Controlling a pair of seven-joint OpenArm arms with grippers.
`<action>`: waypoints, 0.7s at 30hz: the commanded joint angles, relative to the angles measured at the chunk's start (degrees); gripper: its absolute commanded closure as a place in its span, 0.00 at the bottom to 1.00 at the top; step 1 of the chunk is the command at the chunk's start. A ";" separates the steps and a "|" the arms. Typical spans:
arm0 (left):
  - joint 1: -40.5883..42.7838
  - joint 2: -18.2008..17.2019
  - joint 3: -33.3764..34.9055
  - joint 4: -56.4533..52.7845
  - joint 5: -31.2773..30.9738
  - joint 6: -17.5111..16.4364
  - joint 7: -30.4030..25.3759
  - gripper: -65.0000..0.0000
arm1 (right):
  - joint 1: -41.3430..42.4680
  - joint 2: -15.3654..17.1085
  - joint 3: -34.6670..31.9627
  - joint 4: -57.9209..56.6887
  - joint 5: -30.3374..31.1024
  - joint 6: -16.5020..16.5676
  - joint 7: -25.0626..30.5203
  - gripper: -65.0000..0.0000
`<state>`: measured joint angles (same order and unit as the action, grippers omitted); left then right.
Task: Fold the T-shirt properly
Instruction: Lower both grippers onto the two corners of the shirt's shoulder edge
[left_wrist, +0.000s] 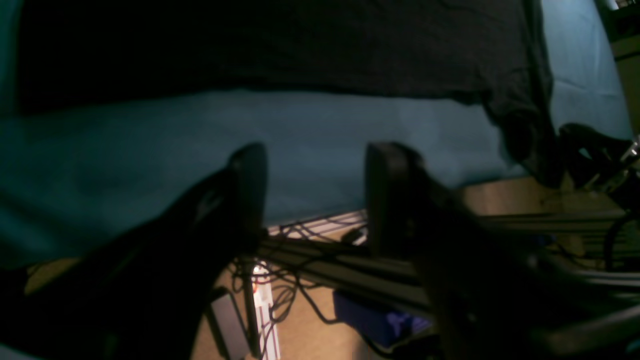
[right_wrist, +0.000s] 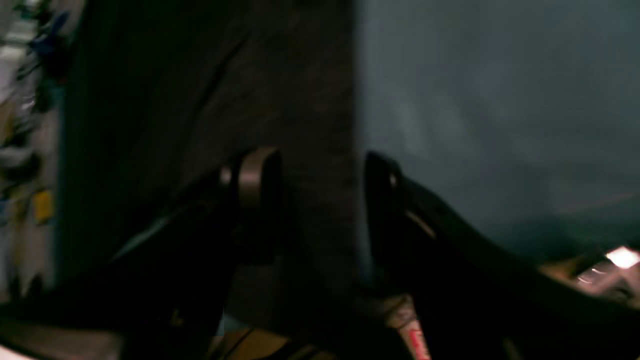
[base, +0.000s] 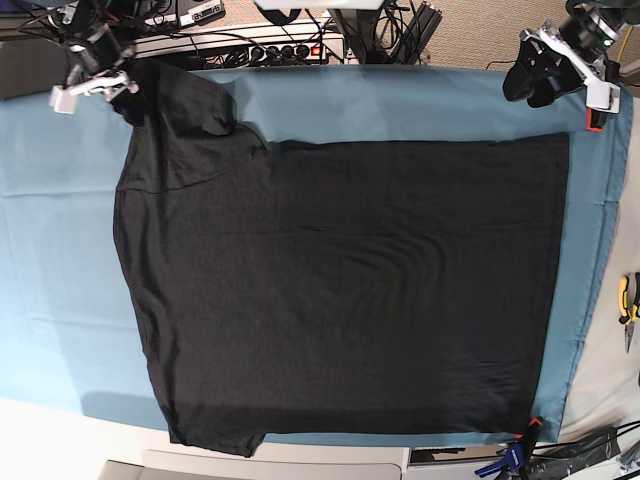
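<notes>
The T-shirt (base: 340, 290) lies spread flat, one layer deep, on the teal sheet (base: 40, 250) that covers the table, its hem toward the sheet's right edge and its sleeves toward the left. No fold shows anywhere in it, so the folding itself is all still to do; only the laying-out looks finished, apart from the upper sleeve, which sits a little bunched by the shirt's top left corner.

The left gripper (base: 545, 75) hangs just above the shirt's top right corner, its jaws spread apart with nothing between them; from its wrist camera only bare sheet shows in the gap. The right gripper (base: 95, 70) sits over the bunched sleeve, jaws likewise spread. Its wrist view is dim and blurred, but the fingers seem to straddle the shirt's edge without pinching it.
</notes>
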<state>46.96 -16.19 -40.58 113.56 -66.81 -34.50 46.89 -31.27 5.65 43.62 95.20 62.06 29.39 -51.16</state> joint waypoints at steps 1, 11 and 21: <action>0.48 -0.52 -0.44 0.72 -0.90 -0.42 -1.07 0.50 | -0.46 0.72 1.22 0.79 0.61 -0.04 1.16 0.57; -0.46 -0.81 -0.44 0.72 -0.90 -0.42 -1.07 0.50 | -0.46 0.68 -0.96 0.72 -0.26 -0.98 1.33 0.58; -0.46 -0.76 -0.44 0.72 -0.83 2.64 -1.05 0.50 | -0.48 0.55 -5.75 0.72 -3.89 -2.38 1.79 0.58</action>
<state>46.00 -16.36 -40.58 113.56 -66.61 -31.09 46.92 -31.24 5.69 37.36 95.57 59.92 28.12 -48.84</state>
